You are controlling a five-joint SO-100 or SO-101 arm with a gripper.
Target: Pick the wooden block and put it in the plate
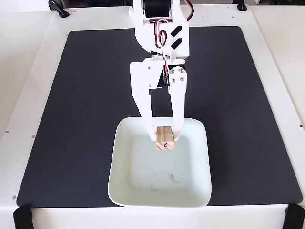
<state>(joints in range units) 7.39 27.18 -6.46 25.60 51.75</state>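
The wooden block (165,138), light tan with a dark "2" on its near end, sits between the two white fingers of my gripper (165,135) in the fixed view. The gripper is shut on the block and reaches down from the top of the frame over the far part of the plate (128,186). That plate is a large square pale mint-white dish with rounded corners near the front edge of the mat. Whether the block touches the plate's floor I cannot tell.
A black mat (71,105) covers most of the white table (24,71). Black clamps sit at the front corners (21,217) and at the back edge (57,7). A faint scuff mark shows on the plate's floor.
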